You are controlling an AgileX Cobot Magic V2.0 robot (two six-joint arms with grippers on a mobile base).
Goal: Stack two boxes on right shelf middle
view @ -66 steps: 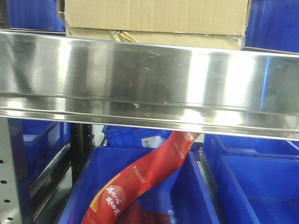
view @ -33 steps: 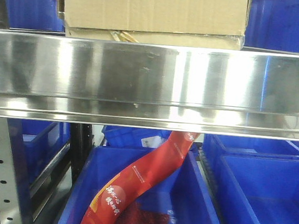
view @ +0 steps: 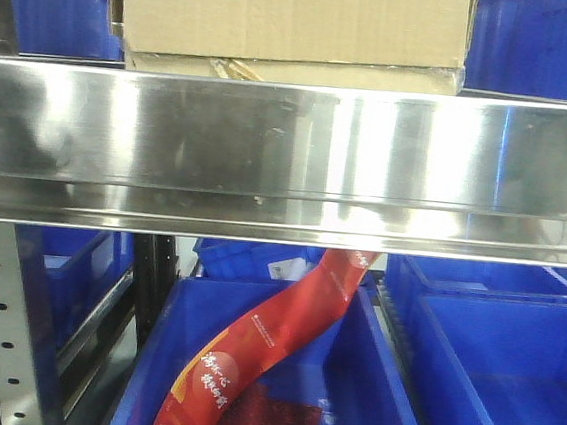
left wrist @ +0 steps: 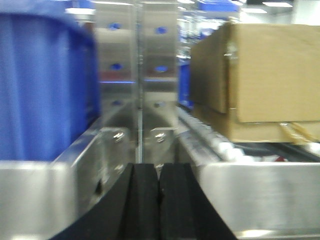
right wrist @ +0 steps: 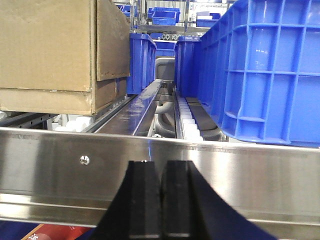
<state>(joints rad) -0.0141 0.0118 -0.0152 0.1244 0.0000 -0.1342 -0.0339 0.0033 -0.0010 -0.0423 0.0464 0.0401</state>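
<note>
Two stacked boxes (view: 292, 22) are sitting on the shelf (view: 289, 153) at 12 o'clock. The left gripper (left wrist: 159, 200) and right gripper (right wrist: 162, 200) are both pressing their pads together, holding nothing.

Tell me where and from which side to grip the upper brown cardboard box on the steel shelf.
Judging by its broad front, clamp the upper brown cardboard box by its two side walls, one tool per side, coming from the front over the steel shelf lip. Both tools sit shut below that lip.
</note>
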